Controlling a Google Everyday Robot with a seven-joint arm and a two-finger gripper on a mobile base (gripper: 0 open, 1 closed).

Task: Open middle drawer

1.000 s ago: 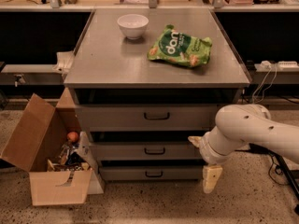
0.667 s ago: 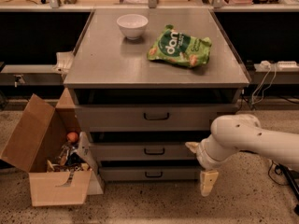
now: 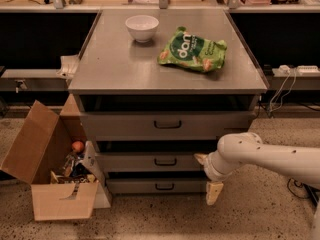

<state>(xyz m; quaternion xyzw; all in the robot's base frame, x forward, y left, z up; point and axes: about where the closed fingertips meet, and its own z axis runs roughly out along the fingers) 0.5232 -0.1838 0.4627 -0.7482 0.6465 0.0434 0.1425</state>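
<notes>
The middle drawer (image 3: 131, 162) is a grey metal front with a small black bar handle (image 3: 165, 161), between the taller top drawer (image 3: 120, 125) and the slim bottom drawer (image 3: 131, 186). It looks closed, about flush with the bottom one. My gripper (image 3: 207, 175) is on a white arm coming in from the right, at the right end of the middle drawer front and right of its handle. Its fingers are apart, one fingertip (image 3: 200, 158) up by the drawer and the other (image 3: 214, 192) lower down. It holds nothing.
A white bowl (image 3: 142, 27) and a green snack bag (image 3: 193, 50) lie on the cabinet top (image 3: 110, 69). An open cardboard box (image 3: 45, 184) with clutter stands on the floor to the left. Cables and a power strip (image 3: 300, 69) are at the right.
My arm and gripper have moved left, closer to the right end of the middle drawer front. The drawers have not moved.
</notes>
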